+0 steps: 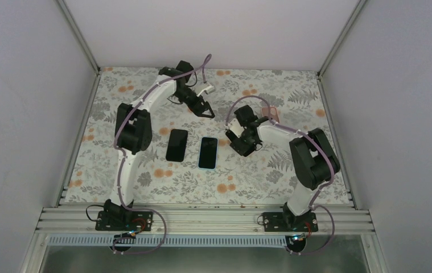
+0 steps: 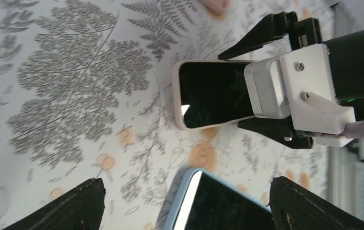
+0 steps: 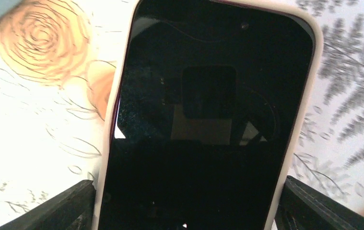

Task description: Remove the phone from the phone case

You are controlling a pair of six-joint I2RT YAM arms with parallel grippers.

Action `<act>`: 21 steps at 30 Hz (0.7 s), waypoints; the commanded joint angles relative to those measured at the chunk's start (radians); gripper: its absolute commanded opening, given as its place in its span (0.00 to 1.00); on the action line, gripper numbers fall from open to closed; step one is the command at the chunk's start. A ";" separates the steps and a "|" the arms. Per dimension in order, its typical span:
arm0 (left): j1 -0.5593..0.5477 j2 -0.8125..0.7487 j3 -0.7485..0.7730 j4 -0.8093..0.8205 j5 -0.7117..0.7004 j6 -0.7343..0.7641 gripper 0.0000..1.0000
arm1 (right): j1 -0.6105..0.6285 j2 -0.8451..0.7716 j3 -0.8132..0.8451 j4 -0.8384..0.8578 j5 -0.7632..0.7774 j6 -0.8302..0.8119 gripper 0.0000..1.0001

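Item: phone (image 3: 208,110), dark screen up, seated in its cream case (image 2: 176,96). The rim shows unbroken around every visible edge.
Location: on the floral cloth (image 1: 293,85), right of the table's middle. From above it is almost wholly hidden under the right arm's wrist.
Task status: early. The phone is fully in the case and no corner has been lifted.
Right gripper (image 2: 230,91): spread wide and set astride the phone across its width, one finger along each long edge of the case. Both fingers sit close against the rim. Whether they press on it cannot be told.
Left gripper (image 2: 186,191): fingers wide apart and holding nothing. It hangs above the cloth at 11 o'clock from the right gripper, its camera looking toward the cased phone.
Neighbour 1: blue-cased phone (image 1: 208,152), flat on the cloth, just beside the right gripper at its 8 o'clock and at 6 o'clock from the left gripper.
Neighbour 2: dark phone (image 1: 176,145), at 9 o'clock from the blue-cased one. The two lie apart and parallel.
Step in hand (judged): securing the cased phone with the right arm.
Next move (judged): a firm hold on the case sides is needed. The left fingers then have to come to a free end or corner and peel the rim off the phone without nudging the blue-cased phone.
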 commanded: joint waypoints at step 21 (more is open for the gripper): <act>0.036 0.200 0.158 -0.214 0.432 0.020 0.84 | 0.120 -0.078 0.217 -0.021 -0.038 0.035 0.80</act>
